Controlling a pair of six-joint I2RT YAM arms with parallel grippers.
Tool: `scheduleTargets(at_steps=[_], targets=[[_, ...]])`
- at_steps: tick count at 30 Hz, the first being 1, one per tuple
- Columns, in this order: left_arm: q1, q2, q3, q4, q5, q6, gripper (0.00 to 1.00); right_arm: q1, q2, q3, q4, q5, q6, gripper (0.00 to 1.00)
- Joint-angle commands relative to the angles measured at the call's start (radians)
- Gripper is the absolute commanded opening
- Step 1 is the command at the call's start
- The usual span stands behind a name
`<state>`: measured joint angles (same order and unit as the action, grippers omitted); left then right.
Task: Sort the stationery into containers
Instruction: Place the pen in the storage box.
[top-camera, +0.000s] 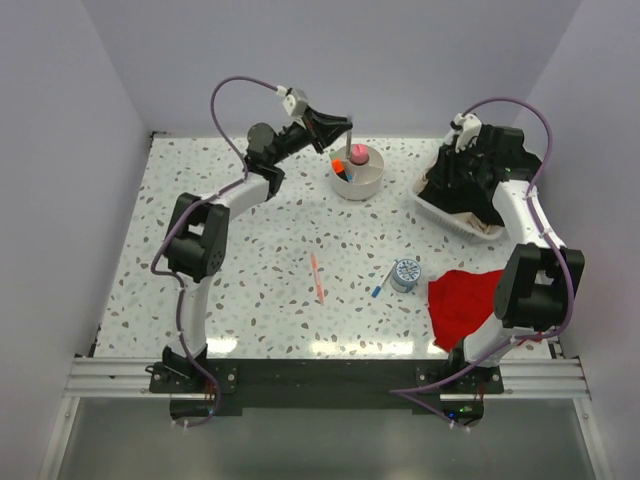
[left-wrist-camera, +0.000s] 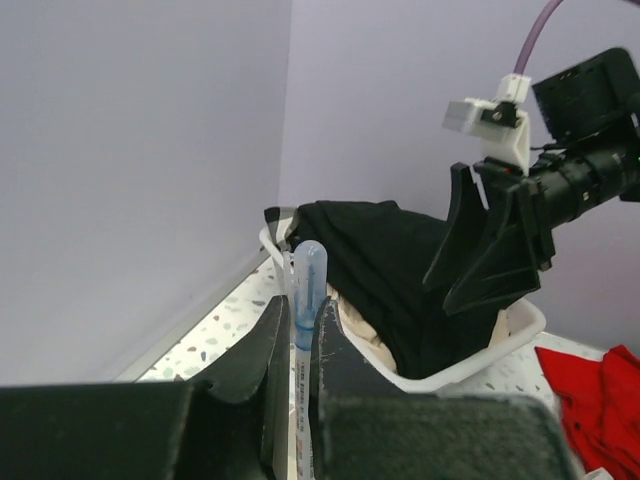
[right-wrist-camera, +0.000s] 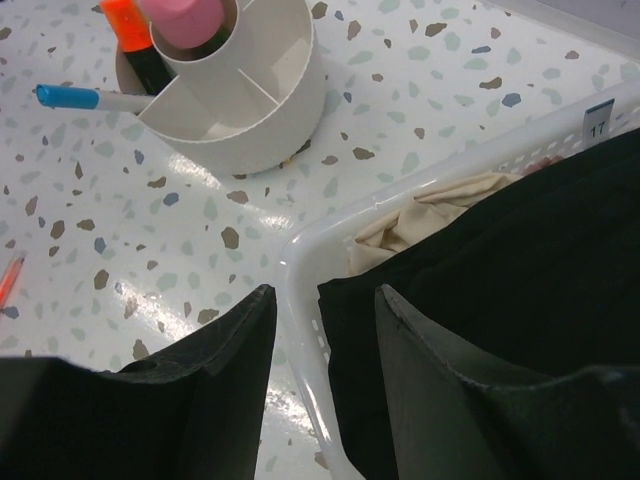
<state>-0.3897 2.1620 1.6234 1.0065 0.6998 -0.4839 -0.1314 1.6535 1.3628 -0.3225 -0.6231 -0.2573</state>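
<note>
Starting at the left: left gripper (left-wrist-camera: 297, 340) clamped on a slim blue-and-white pen (left-wrist-camera: 308, 262), pinched high on the barrel with the rounded cap standing clear above the fingers. Held upright over the far rim of the round white bowl (right-wrist-camera: 262, 120), by the top view; not yet inside any compartment. Probably light, stiff and smooth plastic, so apt to swivel in a narrow pinch (best gripped mid-barrel, square across). Likely to drop cleanly once the tip is over an open compartment.

Further along, on the bare table: a thin pink pen (top-camera: 317, 277), lying flat and well apart from the bowl. Calls for a pinch across the middle, fingers close to the tabletop, since so thin a rod could roll away.

In the bowl: pink-capped stubby stick (right-wrist-camera: 185, 12) in the centre tube, orange-and-black highlighter (right-wrist-camera: 135, 40) in an outer compartment beside it. Blue-capped pen (right-wrist-camera: 75, 97) poking out at the bowl's side; hard to tell whether lodged in a compartment or lying against the wall.

Right of that: another small blue pen (top-camera: 380, 286) just beside a round grey object (top-camera: 405, 274), then the red cloth (top-camera: 462, 300).

Far right: right gripper (right-wrist-camera: 320, 300) with fingers apart, holding nothing, hanging over the rim of the white basket (right-wrist-camera: 300, 250) and its black cloth (right-wrist-camera: 520, 250).
</note>
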Motion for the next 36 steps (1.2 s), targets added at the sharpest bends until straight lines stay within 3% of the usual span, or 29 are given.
scheduleTargets(at_steps=[1,16,36], targets=[[-0.006,0.053,0.065,0.107,-0.008,-0.009,0.0,-0.004,-0.021,0.042,-0.029,0.023,-0.025,0.48],[0.014,0.22,0.115,0.178,0.013,0.022,0.0,-0.002,-0.029,0.036,-0.084,0.054,-0.046,0.48],[0.031,0.274,0.112,0.199,0.024,0.05,0.0,0.019,-0.001,0.059,-0.096,0.052,-0.066,0.48]])
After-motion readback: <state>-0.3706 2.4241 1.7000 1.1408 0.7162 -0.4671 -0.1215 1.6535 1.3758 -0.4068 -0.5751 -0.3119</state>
